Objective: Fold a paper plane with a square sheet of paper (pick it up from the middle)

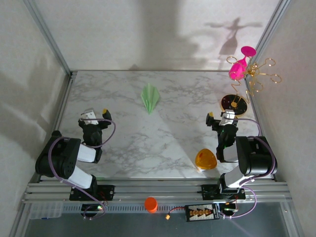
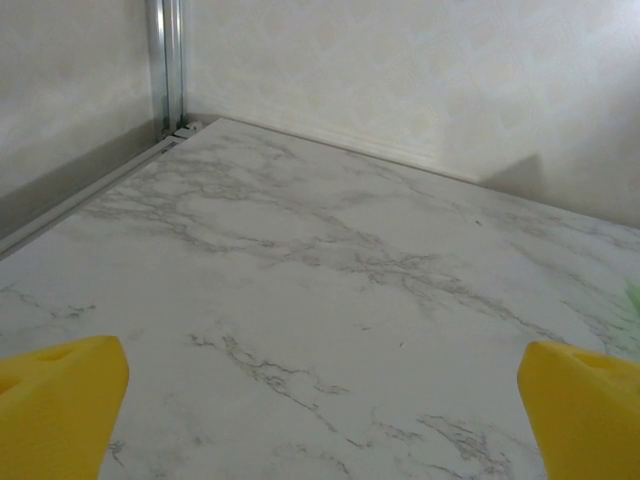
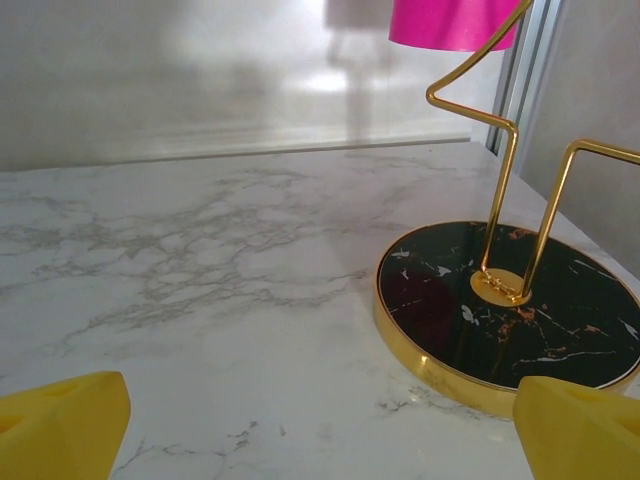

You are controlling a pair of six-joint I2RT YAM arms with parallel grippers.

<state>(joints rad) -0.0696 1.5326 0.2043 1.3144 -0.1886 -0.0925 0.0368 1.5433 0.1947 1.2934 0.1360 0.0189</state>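
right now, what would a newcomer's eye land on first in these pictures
The pale green folded paper plane stands out, lying alone toward the far middle of the white marbled table. Next comes the gold wire stand with a round black base in the far right corner, with a bright pink cup on its wires. A glossy orange rounded-triangle object sits on the near right of the table, close to the right arm.

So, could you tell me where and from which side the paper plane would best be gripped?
Probably at the middle of the paper plane, from straight above, with the jaws closing across its lengthwise creases: it lies flat on the table, its point towards the near edge.
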